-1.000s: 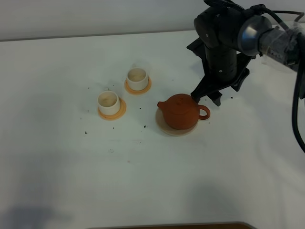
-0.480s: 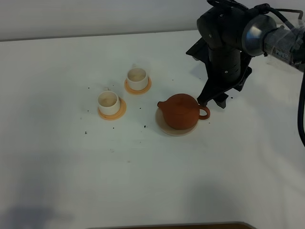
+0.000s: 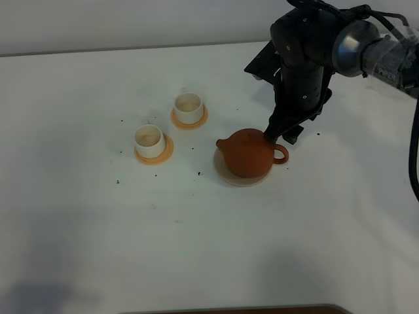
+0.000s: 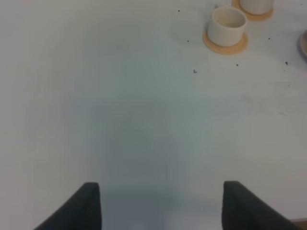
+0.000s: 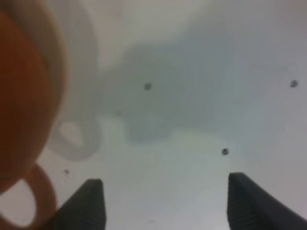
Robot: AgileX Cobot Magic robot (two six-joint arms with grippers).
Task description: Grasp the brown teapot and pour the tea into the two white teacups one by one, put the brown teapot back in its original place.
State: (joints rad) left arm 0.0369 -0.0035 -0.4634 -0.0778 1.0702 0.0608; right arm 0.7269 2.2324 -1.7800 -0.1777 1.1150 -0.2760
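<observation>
The brown teapot sits upright on its pale beige saucer, spout to the left and loop handle to the right. The two white teacups stand on orange coasters to its left. My right gripper hangs open just behind the handle side of the teapot, holding nothing. In the right wrist view the teapot and its handle are blurred beside the open gripper. My left gripper is open over bare table, with a teacup far ahead.
The white table carries scattered dark specks around the cups and teapot. The right arm's dark body rises behind the teapot, with cables at the far right. A second cup and the saucer's edge show in the left wrist view.
The right arm's wrist has turned and its fingertips have shifted slightly behind the teapot's handle. Teapot and cups have not moved. The jaws stayed open.
</observation>
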